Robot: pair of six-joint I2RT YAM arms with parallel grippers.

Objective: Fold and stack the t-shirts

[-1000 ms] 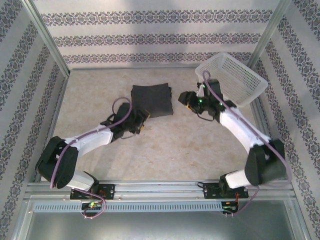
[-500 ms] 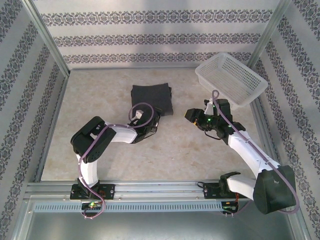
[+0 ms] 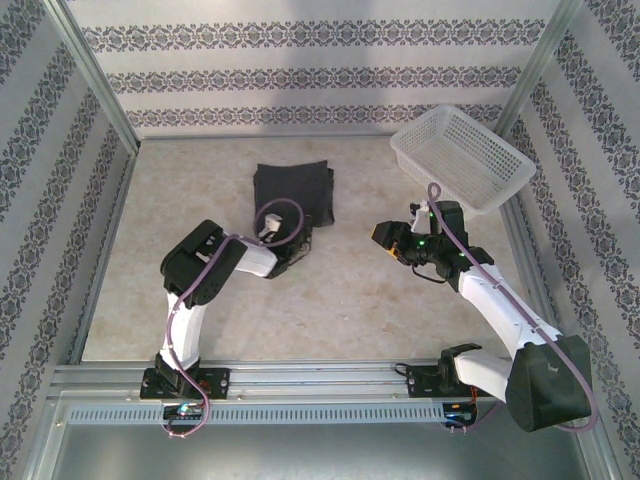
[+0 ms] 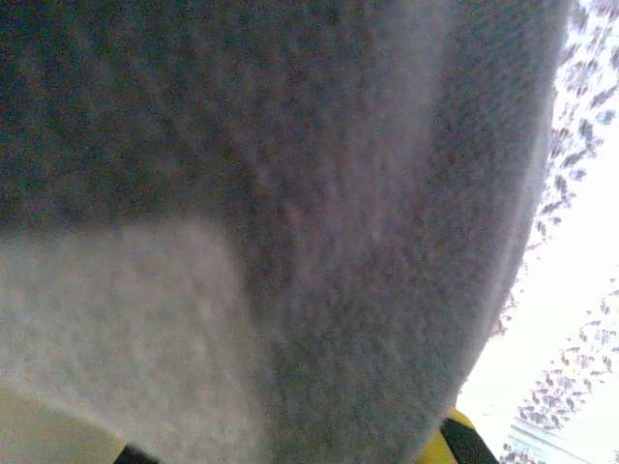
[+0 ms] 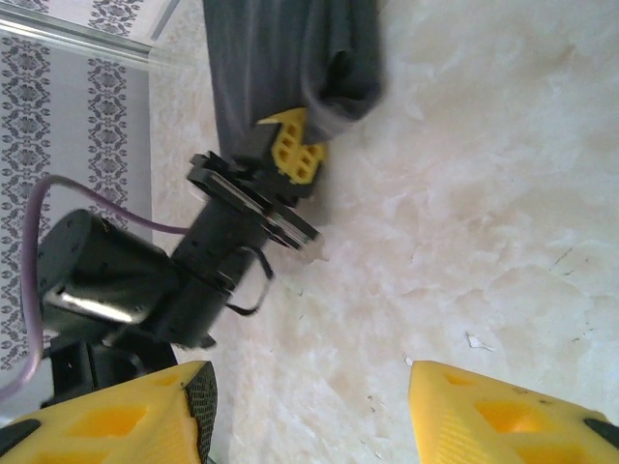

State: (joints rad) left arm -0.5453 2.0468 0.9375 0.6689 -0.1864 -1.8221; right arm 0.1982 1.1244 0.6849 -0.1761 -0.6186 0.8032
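T-shirt (image 3: 292, 192): dark charcoal, no print. Folded to a compact, roughly rectangular bundle. Lies flat on the surface (image 3: 340, 300), left of centre, toward the far side.
Layers: several cloth edges show along the bundle's right side. Can't tell whether it is one shirt or more.
Near-right corner: puckered and drawn toward the left arm, i.e. the pinch site.
Handling (est.): soft, light, limp, not fragile. It has no stiffness of its own, so the folds prob. slump or fan open if raised by one corner. It is likely to slide on the smooth surface rather than lift clean.
Where to hold (est.): at a folded edge, w/ all layers inside the pinch. A hold at two opposite corners should keep the shape better than a single pinch.
Left tool (image 3: 299, 238): at the shirt's near-right corner, jaws closed tight w/ cloth between them. The right wrist view shows a yellow pad tucked under a lip of cloth. The left wrist view has cloth right up against the lens.
Right tool (image 3: 385, 234): right of the shirt and apart from it, between shirt and basket. Its fingers (image 5: 493, 416) stand about half apart w/ nothing between, and it faces the left tool.
Basket (image 3: 470, 150): white mesh, far-right corner, well apart from the shirt.
Risk (est.): a one-corner pull may drag the bundle askew or undo the fold.
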